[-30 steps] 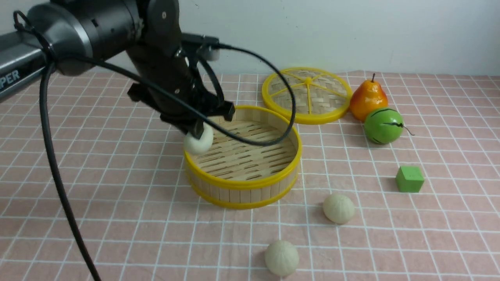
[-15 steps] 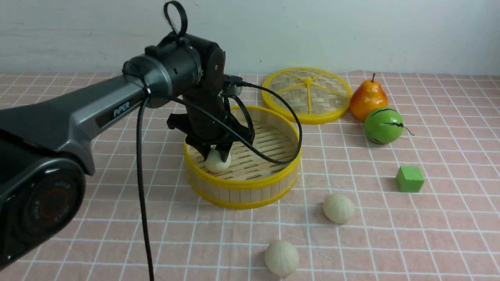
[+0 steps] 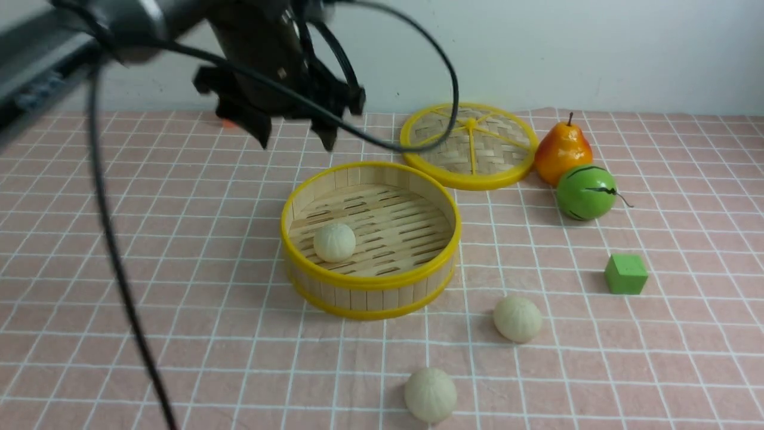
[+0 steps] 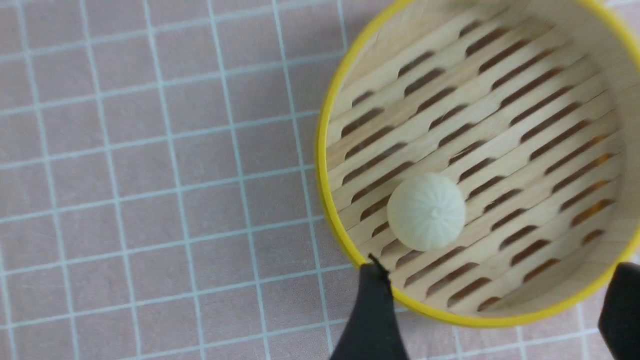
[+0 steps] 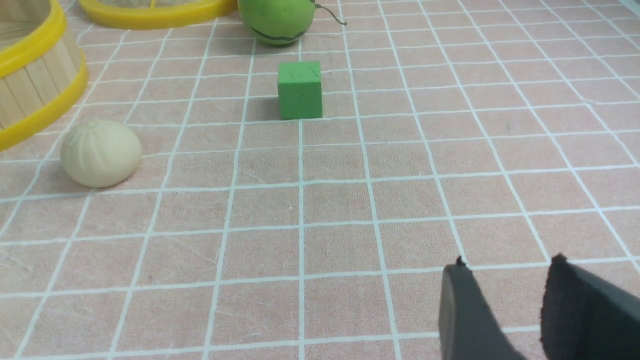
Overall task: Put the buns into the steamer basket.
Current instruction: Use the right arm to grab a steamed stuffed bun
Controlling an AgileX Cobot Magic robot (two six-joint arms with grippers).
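1/3 done: one bun [image 3: 334, 242] sits inside the steamer basket [image 3: 370, 282] mid-worktop, second bun [image 3: 517, 319] and third bun [image 3: 430, 395] lie outside toward the near edge, not yet loaded; left pincer [image 3: 296, 144] hangs wide, empty, above the basket; right pincer [image 5: 506, 265] narrow, empty.

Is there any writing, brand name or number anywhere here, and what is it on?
No text can be read in any view.
Left arm: blurred; any lettering on it is unreadable.
Basket, lid, buns, green cube and checked cloth: no writing on them.
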